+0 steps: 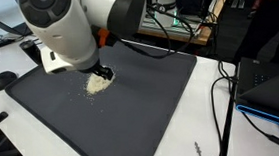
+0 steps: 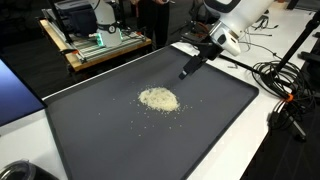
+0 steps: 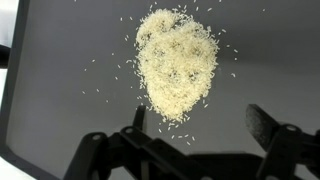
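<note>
A small heap of white rice grains (image 3: 177, 65) lies on a dark grey mat (image 3: 70, 90), with loose grains scattered around it. The wrist view looks down on it at a slant, and my gripper (image 3: 200, 122) hangs open above the heap's near edge with nothing between its two dark fingers (image 3: 265, 125). In both exterior views the rice (image 2: 158, 99) (image 1: 98, 82) sits near the middle of the mat (image 2: 100, 130) (image 1: 132, 109). My gripper (image 2: 189, 68) (image 1: 101, 71) hovers just beside and above it; the big white arm (image 1: 66, 34) hides part of the heap.
The mat lies on a white table (image 2: 290, 150). A wooden cart with electronics (image 2: 100, 45) stands behind it, and cables (image 2: 285, 85) trail along one side. A dark laptop (image 1: 271, 88) and more cables (image 1: 222, 102) sit beside the mat's edge.
</note>
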